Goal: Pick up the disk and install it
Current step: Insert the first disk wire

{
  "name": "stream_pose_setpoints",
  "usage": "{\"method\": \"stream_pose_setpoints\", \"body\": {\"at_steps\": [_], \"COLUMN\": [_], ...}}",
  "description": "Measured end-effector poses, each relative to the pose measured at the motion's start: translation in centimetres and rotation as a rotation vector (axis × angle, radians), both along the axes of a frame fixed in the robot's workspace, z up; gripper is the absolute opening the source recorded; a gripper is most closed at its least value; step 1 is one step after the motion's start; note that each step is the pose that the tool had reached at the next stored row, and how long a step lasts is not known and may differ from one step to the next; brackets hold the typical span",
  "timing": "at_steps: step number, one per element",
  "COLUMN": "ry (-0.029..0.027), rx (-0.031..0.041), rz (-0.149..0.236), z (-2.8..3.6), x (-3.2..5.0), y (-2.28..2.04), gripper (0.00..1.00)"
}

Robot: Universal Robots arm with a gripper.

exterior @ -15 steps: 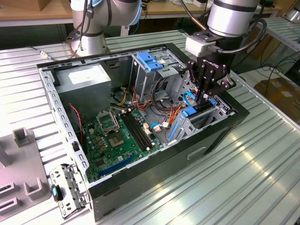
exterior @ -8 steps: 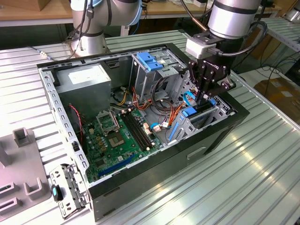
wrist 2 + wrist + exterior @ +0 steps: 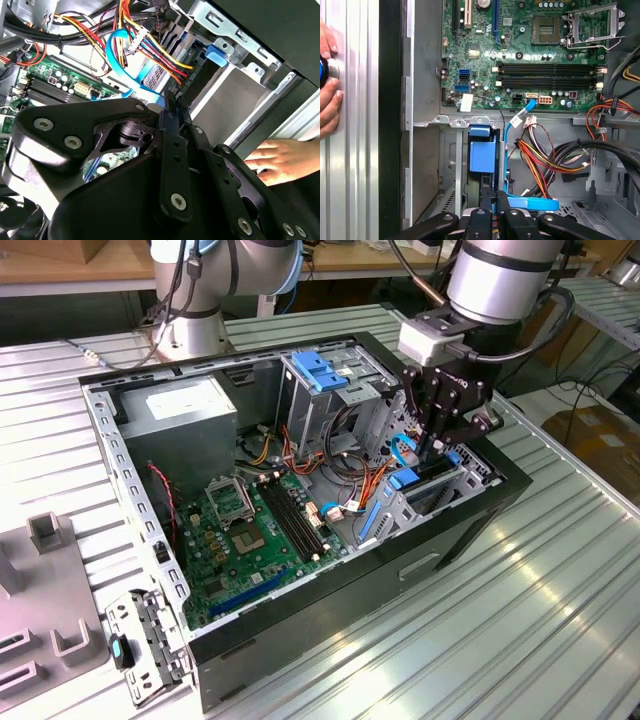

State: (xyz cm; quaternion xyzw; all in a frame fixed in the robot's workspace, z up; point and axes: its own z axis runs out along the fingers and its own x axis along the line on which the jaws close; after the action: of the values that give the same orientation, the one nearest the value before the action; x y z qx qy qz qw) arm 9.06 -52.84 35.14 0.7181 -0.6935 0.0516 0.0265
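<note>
Gripper (image 3: 492,197) and drive bay, seen from the first wrist view. The fingers (image 3: 501,202) stand drawn almost together, with only a thin strip of blue plastic between them. You may take them as pinching the upper edge of the disk (image 3: 482,152), though the contact itself is partly hidden by the finger links.

The disk stands on edge, directly ahead of the fingertips. Its blue carrier is sunk into the slot of the drive bay (image 3: 450,165), in the corner of the computer case (image 3: 300,620) at the exterior view's right.

Hazards, working outward:
- **Tilt:** the slot walls lie just beside the carrier on both sides. A slight tilt of the disk would probably wedge it against the metal and load the pinch.
- **Blue data cable:** the blue data cable (image 3: 506,145) runs just beside the carrier and passes near the fingers. It might snag or be trapped in the slot.
- **Power wires:** the bundle of orange, yellow and red power wires (image 3: 540,155) lies close on the same side and could be dragged likewise.
- **Motherboard:** the motherboard (image 3: 520,50) lies beyond the bay, so a slipped disk could strike it.
- **Hand:** a person's hand (image 3: 327,95) rests on the table (image 3: 500,620) outside the case wall, near enough to be at risk should the arm swing wide.
</note>
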Motion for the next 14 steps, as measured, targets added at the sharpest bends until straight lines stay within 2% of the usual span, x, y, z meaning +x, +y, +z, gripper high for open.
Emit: {"method": "stream_pose_setpoints", "body": {"at_steps": [1, 2, 4, 6, 7, 8, 11, 12, 14], "ry": [0.0, -0.0001, -0.0002, -0.0003, -0.0009, -0.0018, -0.0031, -0.0039, -0.0045], "rx": [0.0017, 0.0129, 0.0298, 0.0513, 0.0666, 0.0734, 0.0858, 0.0945, 0.1004], "rz": [0.0, 0.0, 0.0, 0.0, 0.0, 0.0, 0.0, 0.0, 0.0], "z": [0.06, 0.12, 0.12, 0.12, 0.12, 0.12, 0.13, 0.12, 0.12], "x": [0.0, 0.0, 0.0, 0.0, 0.0, 0.0, 0.0, 0.0, 0.0], "y": [0.0, -0.03, -0.12, -0.27, -0.48, -0.75, -1.26, -1.51, -1.73], "gripper": [0.16, 0.16, 0.16, 0.16, 0.16, 0.16, 0.16, 0.16, 0.16]}}
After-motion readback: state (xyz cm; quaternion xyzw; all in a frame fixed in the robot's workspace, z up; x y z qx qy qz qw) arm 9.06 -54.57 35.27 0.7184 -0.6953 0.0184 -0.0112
